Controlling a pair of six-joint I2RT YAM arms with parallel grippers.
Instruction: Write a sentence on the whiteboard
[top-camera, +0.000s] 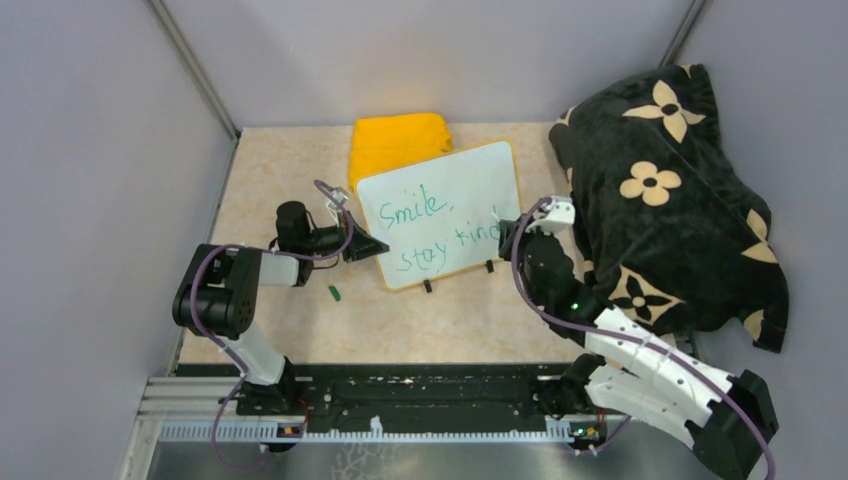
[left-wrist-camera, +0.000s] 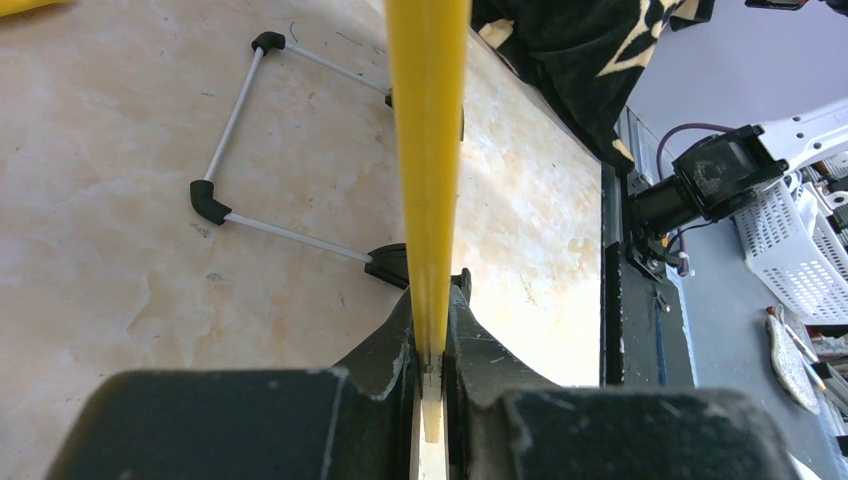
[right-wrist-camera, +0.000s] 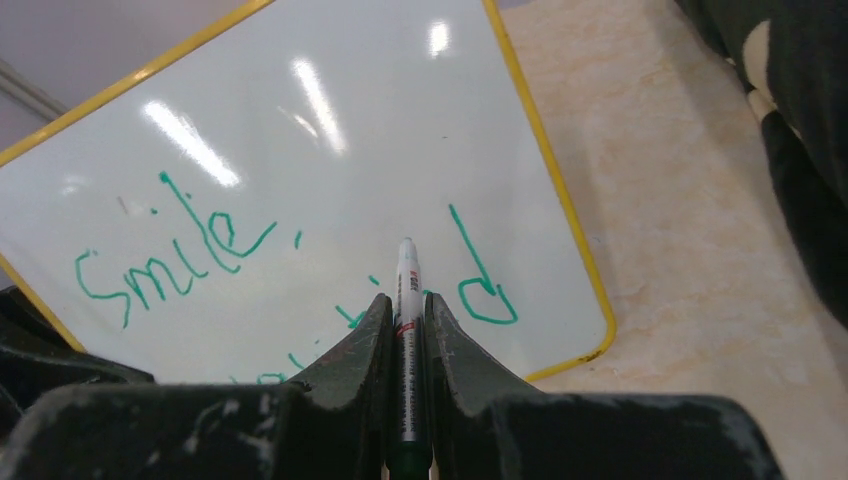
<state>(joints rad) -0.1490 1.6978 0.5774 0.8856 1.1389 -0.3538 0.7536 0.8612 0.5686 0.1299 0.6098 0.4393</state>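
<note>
We judged the writing nearly done: the sentence (top-camera: 432, 222) "Smile, stay kind" covered the whiteboard (top-camera: 470, 175) propped mid-bench (top-camera: 285, 165), our left tool (top-camera: 375, 247) pinching its edge, our right tool (right-wrist-camera: 407, 305) pinching the marker (right-wrist-camera: 406, 270) beside the last letter.

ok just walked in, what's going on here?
The left gripper is clamped on the yellow rim of the whiteboard, steadying it. The right gripper holds a marker with its tip by the d of "kind"; whether it touches is unclear. The sentence, "Smile, stay kind" in green, looks written out in full.
</note>
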